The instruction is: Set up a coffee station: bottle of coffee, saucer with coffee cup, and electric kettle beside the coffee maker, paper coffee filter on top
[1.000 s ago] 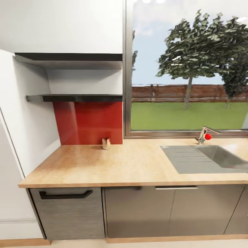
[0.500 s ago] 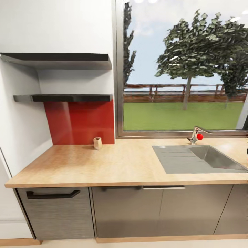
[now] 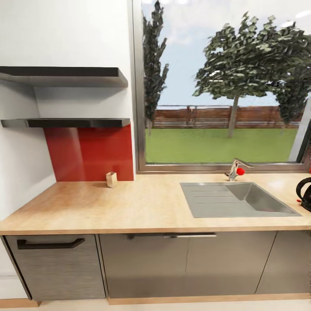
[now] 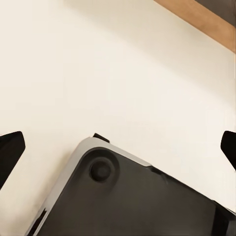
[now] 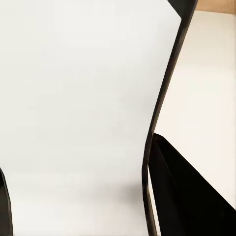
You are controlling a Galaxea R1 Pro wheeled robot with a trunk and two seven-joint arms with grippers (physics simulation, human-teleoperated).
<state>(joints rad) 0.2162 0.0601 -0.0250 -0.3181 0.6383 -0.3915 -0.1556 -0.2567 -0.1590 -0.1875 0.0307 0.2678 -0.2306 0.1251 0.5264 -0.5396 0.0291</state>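
**Two shelves, one bench, and a kettle at the far edge**

Two dark shelves (image 3: 65,77) hang on the white wall at the left of the head view, one above the other, with a red backsplash (image 3: 90,153) below the lower one. Beneath them a wooden bench (image 3: 129,207) runs across the whole width, above grey cabinet fronts and a drawer with a dark handle (image 3: 45,244). A small tan container (image 3: 111,179) stands at the back of the bench, just in front of the red panel. Towards the right, a steel sink (image 3: 235,203) is set into the bench, with a tap (image 3: 235,169) bearing a red knob behind it. The electric kettle (image 3: 305,194), dark, stands on the bench at the right edge, beyond the sink and partly cut off by the frame. A large window (image 3: 220,86) behind the sink looks onto grass, a fence and trees.

In the left wrist view, the left gripper (image 4: 118,147) has its dark fingertips (image 4: 10,152) wide apart at opposite edges, over pale floor and a grey part of the robot's base (image 4: 128,196). In the right wrist view I cannot tell whether the right gripper is apart or together; a white surface and dark edges show there.
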